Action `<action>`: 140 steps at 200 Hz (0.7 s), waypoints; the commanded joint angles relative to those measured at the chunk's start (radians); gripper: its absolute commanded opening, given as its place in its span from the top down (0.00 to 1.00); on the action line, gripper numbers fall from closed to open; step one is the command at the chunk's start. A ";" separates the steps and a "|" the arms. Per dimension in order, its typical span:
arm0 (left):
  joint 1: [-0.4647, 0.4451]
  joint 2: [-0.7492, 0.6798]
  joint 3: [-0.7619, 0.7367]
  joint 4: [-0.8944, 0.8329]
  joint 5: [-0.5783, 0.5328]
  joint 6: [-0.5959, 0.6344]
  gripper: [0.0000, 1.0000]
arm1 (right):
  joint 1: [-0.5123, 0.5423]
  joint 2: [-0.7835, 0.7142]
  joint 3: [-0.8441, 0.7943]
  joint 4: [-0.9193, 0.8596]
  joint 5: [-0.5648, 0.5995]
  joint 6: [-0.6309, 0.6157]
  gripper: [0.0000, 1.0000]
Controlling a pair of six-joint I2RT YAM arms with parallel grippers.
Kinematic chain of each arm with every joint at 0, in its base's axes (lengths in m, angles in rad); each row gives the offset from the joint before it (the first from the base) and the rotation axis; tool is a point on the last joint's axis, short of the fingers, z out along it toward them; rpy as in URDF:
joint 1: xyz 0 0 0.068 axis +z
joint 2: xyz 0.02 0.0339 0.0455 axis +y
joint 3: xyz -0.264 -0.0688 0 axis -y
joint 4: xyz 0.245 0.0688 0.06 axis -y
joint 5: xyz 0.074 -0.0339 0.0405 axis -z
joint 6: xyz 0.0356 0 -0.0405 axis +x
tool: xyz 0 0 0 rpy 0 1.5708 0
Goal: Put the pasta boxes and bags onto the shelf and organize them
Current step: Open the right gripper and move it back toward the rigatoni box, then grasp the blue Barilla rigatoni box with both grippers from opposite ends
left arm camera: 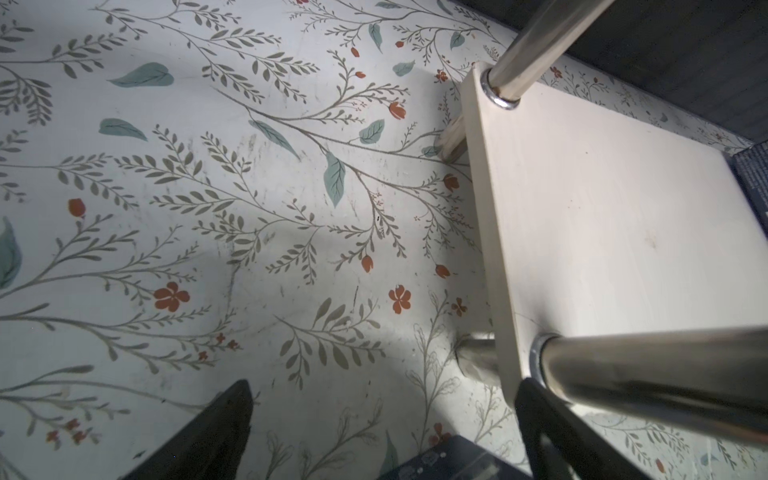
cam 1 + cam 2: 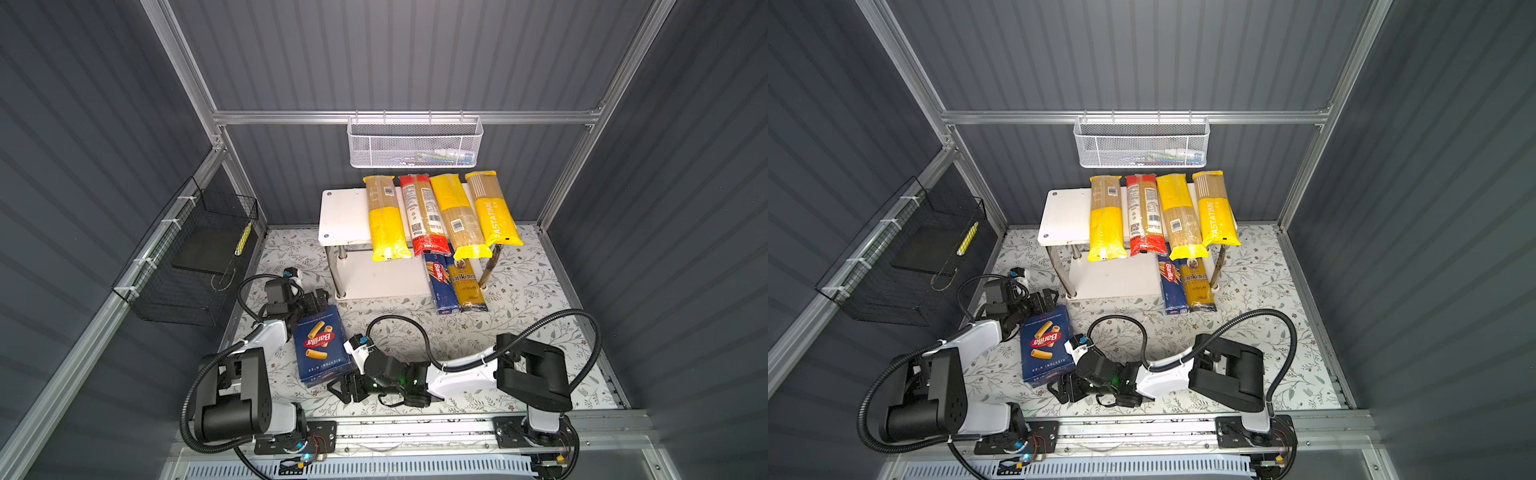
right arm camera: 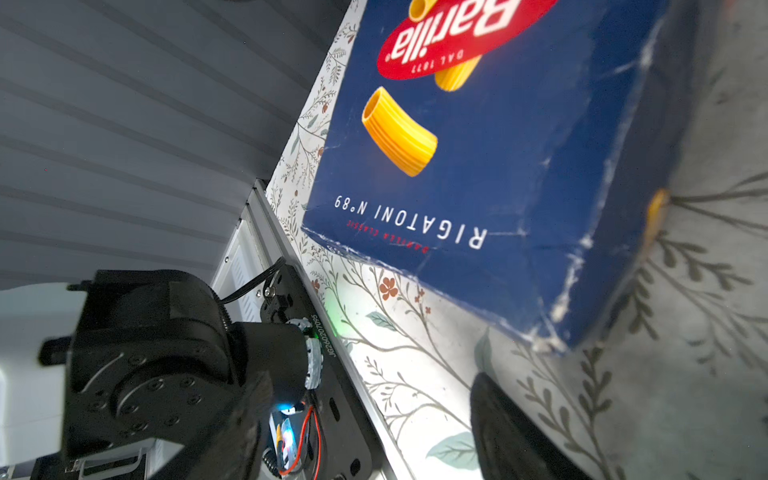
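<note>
Shelving done so far: four bags are lying side by side across the top tier of the shelf point(image 2: 340, 216), in the upper middle of the frame. They are a yellow bag point(image 2: 386, 218), the red bag point(image 2: 424, 214), a second yellow bag point(image 2: 457, 216) and the PASTATIME bag point(image 2: 494, 208), all overhanging the front edge.
Lower tier: the spaghetti box point(image 2: 441, 286) and the ankara bag point(image 2: 469, 286) are sitting together at its right end, poking out past the front. I am not managing to tell whether their near ends are touching the bench point(image 2: 540, 332).
Left to do: the rigatoni box point(image 2: 320, 349) is lying face up on the bench, lower left of centre and just short of the shelf. From where I am standing it is looking like the only pack not yet shelved, so the job is nearing its end.
Hands: the left hand point(image 1: 384, 384) is hovering at the box's far end, beside the shelf's front-left leg point(image 2: 340, 291), with its fingers spread and gripping nothing. The right hand point(image 2: 338, 384) is sitting low at the box's near end, fingers likewise apart and empty.
Back-wall container: the white mesh basket point(image 2: 415, 143) is hanging on the rail above the shelf, holding a few pale things too blurred to name.
Side-wall container: the black wire basket point(image 2: 187, 257), at middle left of the frame, is carrying a slim yellow item point(image 2: 243, 239). No pasta is showing in it.
</note>
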 commanded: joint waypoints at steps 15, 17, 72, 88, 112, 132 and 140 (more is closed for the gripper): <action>0.012 0.061 0.059 -0.054 0.000 0.015 0.00 | -0.008 0.020 0.036 0.024 -0.005 0.018 0.23; 0.011 0.063 0.064 -0.057 0.005 0.016 0.00 | -0.009 0.020 0.036 0.024 -0.005 0.020 0.23; 0.012 0.112 0.103 -0.097 0.054 0.022 0.00 | -0.040 0.027 0.036 0.024 -0.006 0.040 0.23; 0.012 0.091 0.079 -0.099 0.110 -0.013 0.00 | -0.044 0.021 0.029 0.025 -0.004 0.046 0.23; 0.012 0.053 0.047 -0.138 0.167 -0.042 0.01 | -0.072 0.006 0.013 0.021 0.007 0.051 0.23; 0.011 0.009 -0.007 -0.125 0.251 -0.103 0.00 | -0.086 -0.010 -0.009 0.021 0.018 0.059 0.23; 0.010 -0.011 -0.028 -0.125 0.272 -0.126 0.01 | -0.091 -0.021 -0.022 0.026 0.026 0.062 0.23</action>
